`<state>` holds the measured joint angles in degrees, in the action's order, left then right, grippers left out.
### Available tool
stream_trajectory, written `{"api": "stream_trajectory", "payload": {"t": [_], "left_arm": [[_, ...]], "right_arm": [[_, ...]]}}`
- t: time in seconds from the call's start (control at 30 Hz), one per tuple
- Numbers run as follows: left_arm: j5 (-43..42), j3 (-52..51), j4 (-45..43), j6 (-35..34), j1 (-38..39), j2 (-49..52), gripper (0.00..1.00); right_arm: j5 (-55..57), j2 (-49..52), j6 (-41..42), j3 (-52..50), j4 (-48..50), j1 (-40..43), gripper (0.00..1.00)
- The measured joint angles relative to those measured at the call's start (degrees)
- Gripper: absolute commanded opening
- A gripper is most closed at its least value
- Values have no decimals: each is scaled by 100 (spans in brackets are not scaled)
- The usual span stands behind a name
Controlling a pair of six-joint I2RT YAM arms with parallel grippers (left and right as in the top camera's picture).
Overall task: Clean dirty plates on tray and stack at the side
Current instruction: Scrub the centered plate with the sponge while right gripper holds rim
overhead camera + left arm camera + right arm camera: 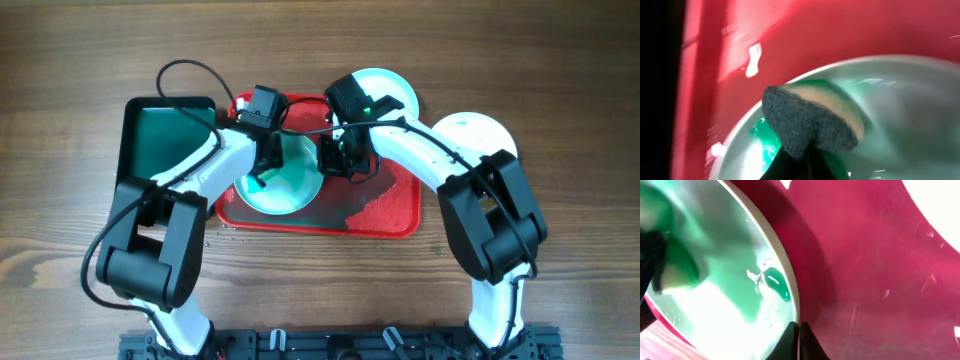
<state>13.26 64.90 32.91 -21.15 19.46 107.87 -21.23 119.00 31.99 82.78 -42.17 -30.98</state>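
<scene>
A pale turquoise plate (290,190) with a teal-green smear lies on the left part of the red tray (395,200). My left gripper (262,172) is shut on a grey-and-tan sponge (810,120) pressed on the plate (900,110) near its rim, above the tray (790,35). My right gripper (337,160) is shut on the plate's right rim (790,287), fingertips (799,336) together over the tray (870,280). A second turquoise plate (388,85) sits at the tray's far edge. A white plate (478,135) lies on the table to the right.
A dark green tray (165,135) lies left of the red tray, under my left arm. A wet smear (345,215) covers the tray floor right of the plate. Wooden table (560,80) surrounds everything.
</scene>
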Motion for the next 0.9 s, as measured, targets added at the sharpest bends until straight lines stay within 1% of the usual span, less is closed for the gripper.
{"api": "stream_trajectory", "payload": {"t": [0.07,0.17,0.27,0.33,0.43,0.5,0.6,0.67,0.73,0.77,0.87,0.9], "left_arm": [[232,24,413,-212,4,-11,4],[46,44,905,-251,4,-35,4],[-892,63,1368,151,-68,-96,4],[-1821,61,1532,575,-101,-109,4],[-3091,0,1552,1108,-81,-74,4],[-3827,-66,1456,1434,-55,-9,4],[-4227,-120,844,1558,-39,13,4],[-4323,-129,433,1600,-33,22,4],[-4188,-131,157,1517,-33,24,4],[-4002,-131,103,1414,-33,24,4],[-2855,-70,0,651,26,4,4],[-2583,-55,4,518,37,-11,4]], "right_arm": [[2,0,0,0,-2,0,4],[-15,0,0,0,-7,-11,4],[37,0,-2,-2,-61,13,4],[59,0,-22,0,-66,35,4],[63,0,-37,0,-63,39,4],[63,0,-39,0,-63,39,4],[63,0,-39,0,-61,39,4],[63,0,-39,-2,-57,39,4],[59,0,-39,-2,-46,33,4],[46,0,-39,-2,-44,26,4],[-28,0,-37,0,24,-11,4],[-48,0,-37,0,28,-15,4]]}}
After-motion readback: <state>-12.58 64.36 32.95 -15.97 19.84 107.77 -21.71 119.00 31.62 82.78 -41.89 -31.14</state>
